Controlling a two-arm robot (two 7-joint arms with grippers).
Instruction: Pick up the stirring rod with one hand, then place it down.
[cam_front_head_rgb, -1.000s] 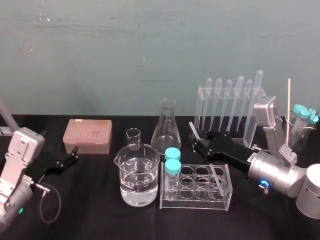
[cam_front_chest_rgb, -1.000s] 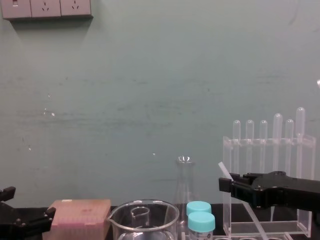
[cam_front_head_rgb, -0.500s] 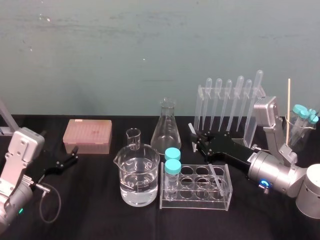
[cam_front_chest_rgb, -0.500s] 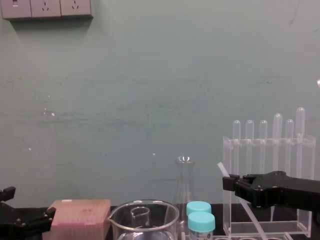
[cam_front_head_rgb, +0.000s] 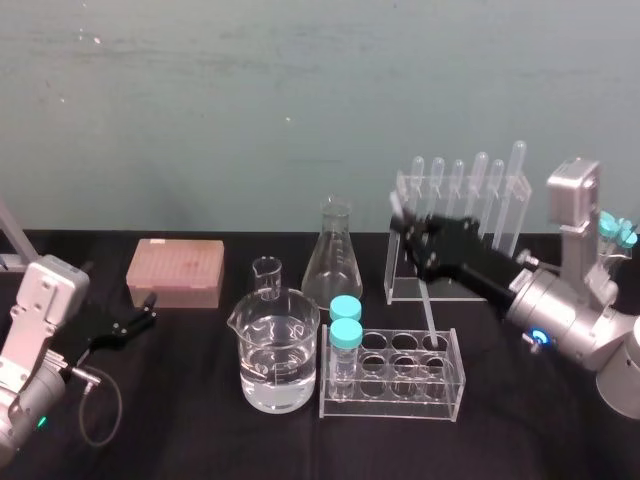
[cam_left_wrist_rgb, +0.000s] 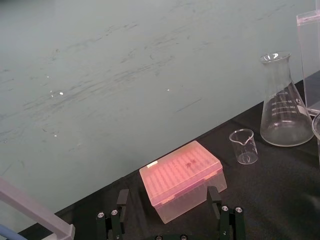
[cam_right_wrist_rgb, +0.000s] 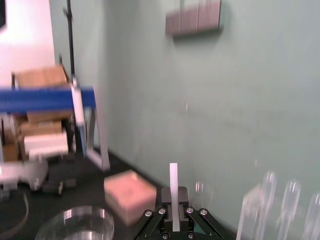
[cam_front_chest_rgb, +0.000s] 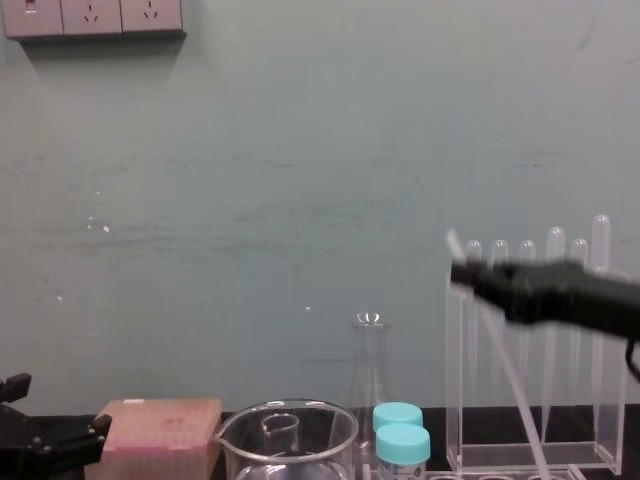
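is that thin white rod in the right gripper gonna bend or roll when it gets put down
The thin translucent-white stirring rod runs straight although the right gripper pinches it near one end only, so it is probably stiff and light. It looks smooth and uniform, so it may well roll on the black tabletop.

Right end effector (cam_front_head_rgb: 410, 232) risen from just above test tube rack (cam_front_head_rgb: 390, 408), now up in front of pipette stand (cam_front_head_rgb: 392, 278), slightly farther back. Stirring rod (cam_front_head_rgb: 428, 310) pinched in it lifted along: earlier leaning low across rack wells, now steeper, lower tip by rear right well; whether inside well unclear.
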